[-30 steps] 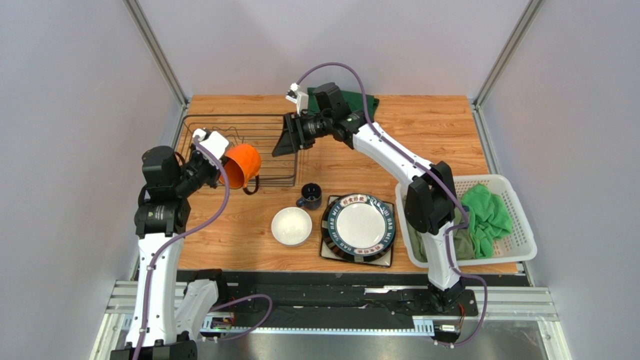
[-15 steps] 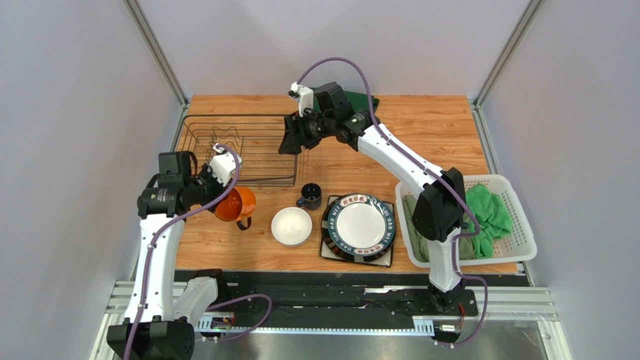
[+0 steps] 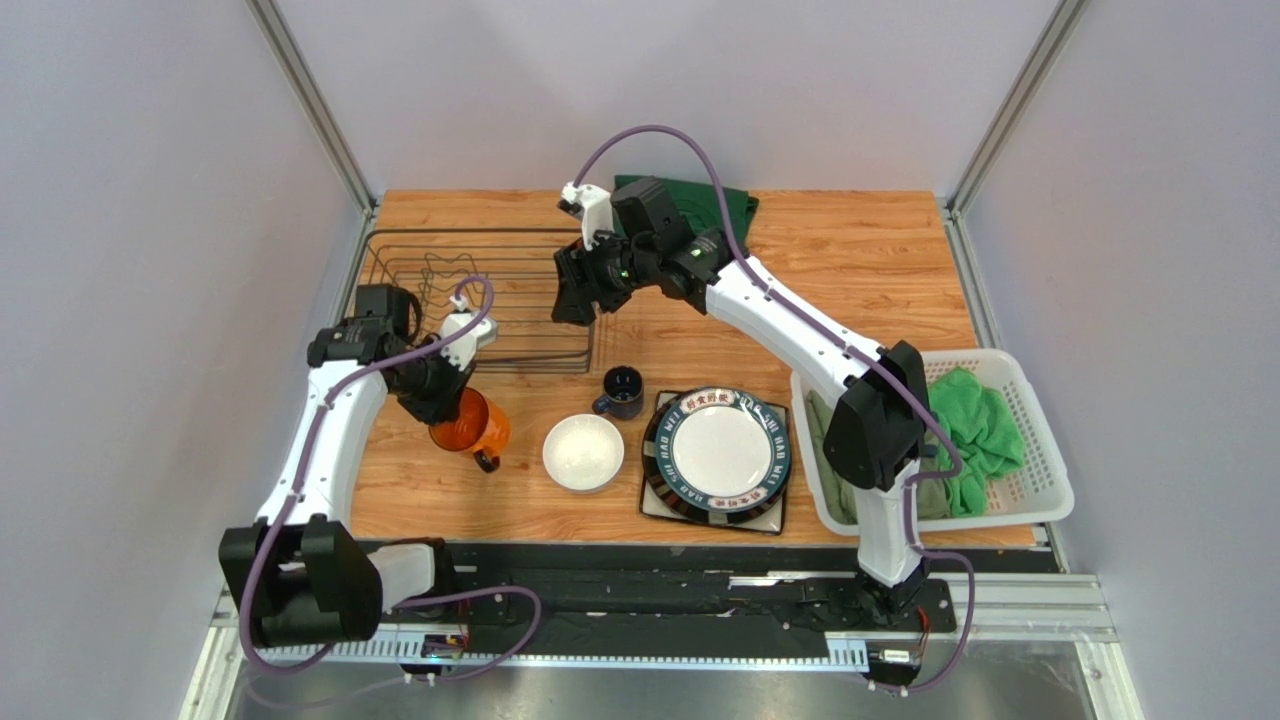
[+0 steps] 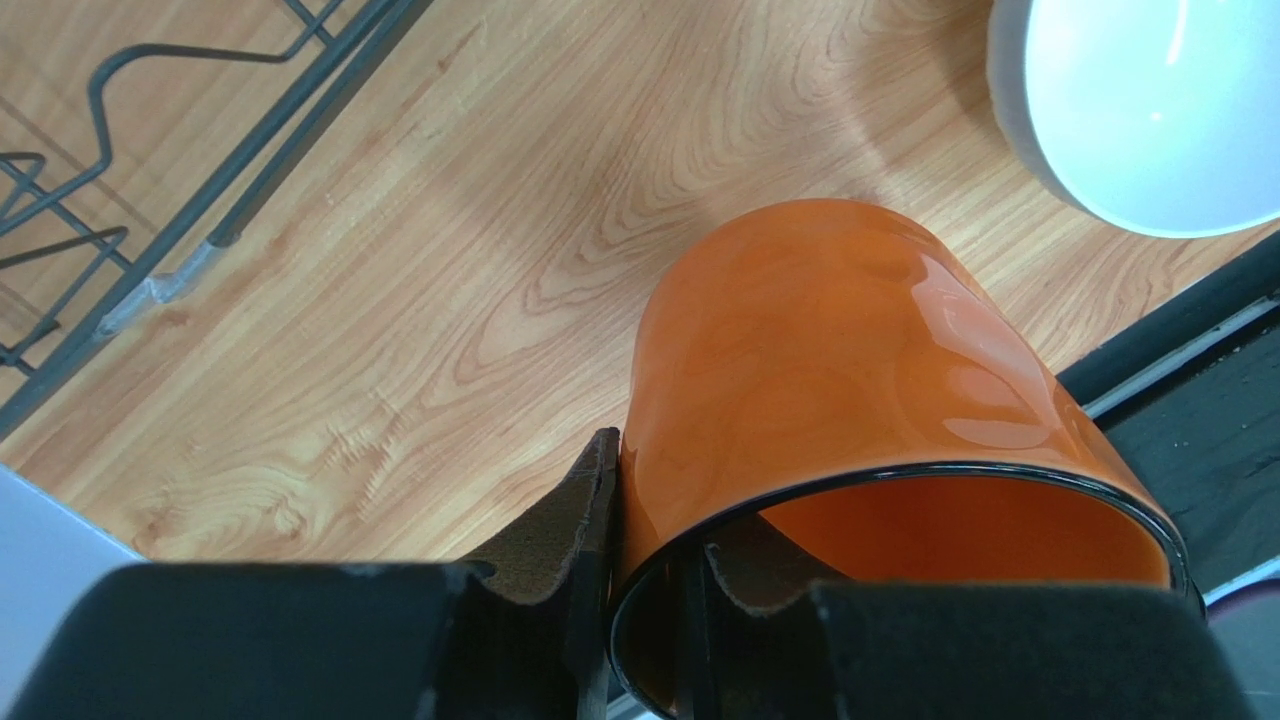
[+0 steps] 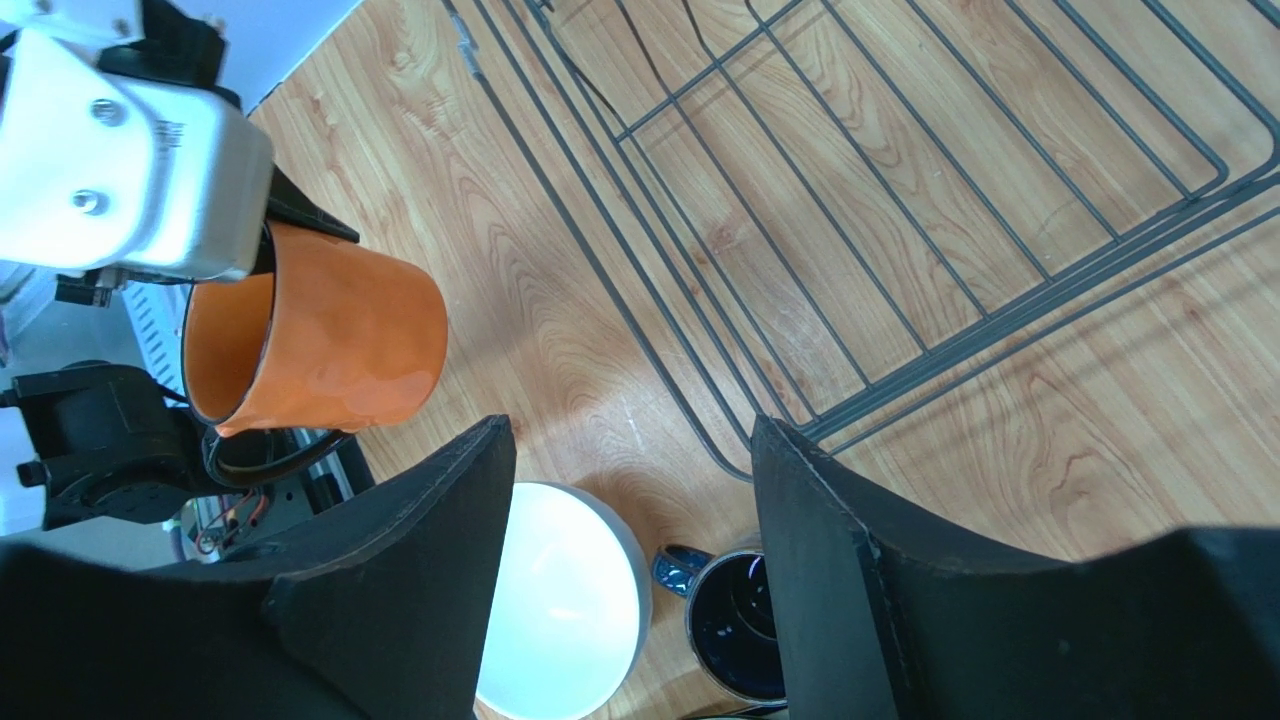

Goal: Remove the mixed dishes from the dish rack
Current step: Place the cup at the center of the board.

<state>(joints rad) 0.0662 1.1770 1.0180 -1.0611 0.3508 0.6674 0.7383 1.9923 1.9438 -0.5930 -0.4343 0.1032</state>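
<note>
My left gripper (image 3: 446,393) (image 4: 654,510) is shut on the wall of the orange mug (image 3: 466,422) (image 4: 842,360) (image 5: 331,345), one finger outside and one inside the rim. The mug is tilted low over the wood, just in front of the dish rack (image 3: 481,293) (image 4: 135,195) (image 5: 902,195). The rack's bars hold nothing that I can see. My right gripper (image 3: 576,300) (image 5: 628,450) hangs open and empty over the rack's right front corner. On the table stand the dark blue mug (image 3: 618,393) (image 5: 744,623), the small white bowl (image 3: 583,452) (image 4: 1157,105) (image 5: 564,600) and the round dark-rimmed plate (image 3: 718,450).
A white slatted basket (image 3: 1037,450) with green cloths stands at the right edge. A dark green cloth (image 3: 706,195) lies at the back behind the right arm. A black rail (image 3: 676,563) runs along the near edge, close to the orange mug.
My left arm has carried the orange mug from the rack's front edge down and towards the near side, in front of the rack. The right gripper has drifted slightly left over the rack.
</note>
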